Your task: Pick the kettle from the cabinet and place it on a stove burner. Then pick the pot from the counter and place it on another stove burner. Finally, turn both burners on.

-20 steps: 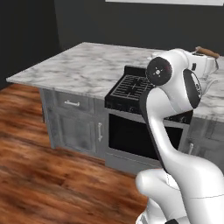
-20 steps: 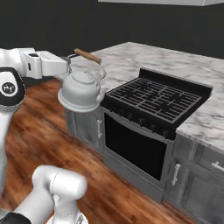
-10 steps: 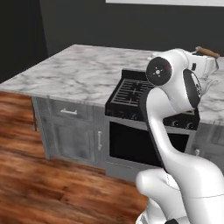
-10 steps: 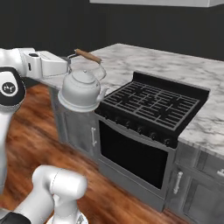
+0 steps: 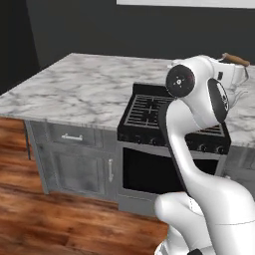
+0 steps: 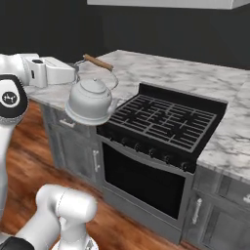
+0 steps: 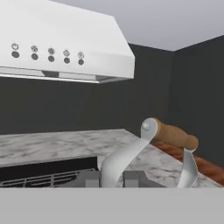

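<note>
The small silvery-white kettle [image 6: 90,100] hangs in the air just left of the stove's front left corner, level with the counter edge. My gripper [image 6: 76,68] is shut on the thin metal arch of its handle, next to the brown wooden piece [image 6: 97,62]. In the hand view that metal strap [image 7: 124,157] runs up between my fingertips [image 7: 91,179] to the wooden piece [image 7: 175,135]. From the left, my arm covers most of the kettle, and its handle [image 5: 235,59] shows past it. The black burner grates [image 6: 161,119] [image 5: 144,107] carry nothing. The pot is out of view.
The white marble counter [image 5: 74,84] [image 6: 195,78] wraps around the black cooktop, above dark grey drawers [image 5: 74,139] and the oven door [image 6: 141,180]. A row of knobs [image 6: 151,156] lines the stove front. A white range hood [image 7: 65,43] hangs above. Wooden floor [image 5: 50,224] lies in front.
The whole scene has shifted in both base views, so the base has driven and the stove now sits nearer and more central. The kettle stays held the same way.
</note>
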